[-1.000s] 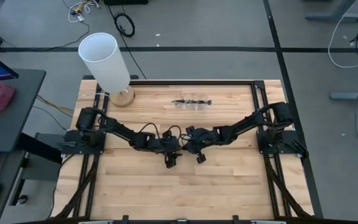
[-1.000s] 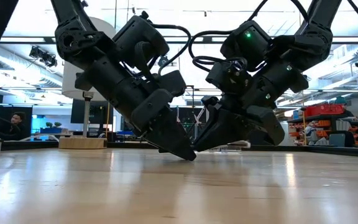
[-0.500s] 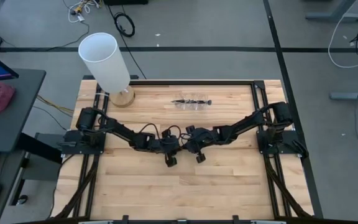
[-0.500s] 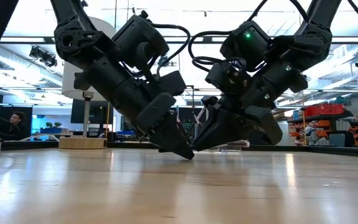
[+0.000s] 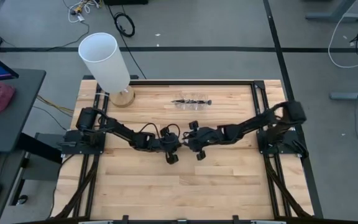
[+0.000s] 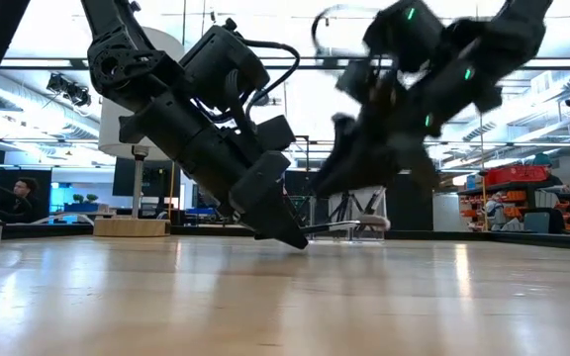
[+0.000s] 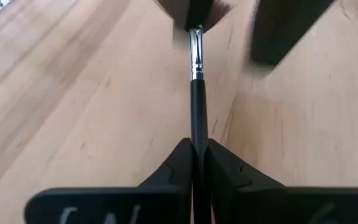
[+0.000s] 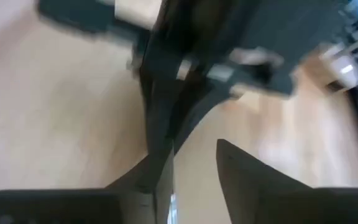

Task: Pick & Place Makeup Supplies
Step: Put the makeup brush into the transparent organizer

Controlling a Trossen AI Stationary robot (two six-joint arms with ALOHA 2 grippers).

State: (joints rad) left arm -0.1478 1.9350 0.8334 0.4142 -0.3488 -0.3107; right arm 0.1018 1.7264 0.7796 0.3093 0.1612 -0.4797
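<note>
One makeup brush pinched mid-handle by left gripper; light, stiff, slippery. Right gripper jaws parted, empty.

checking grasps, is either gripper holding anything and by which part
The left gripper is shut on a brush, gripping its dark handle end. The right gripper is open and holds nothing.
</note>
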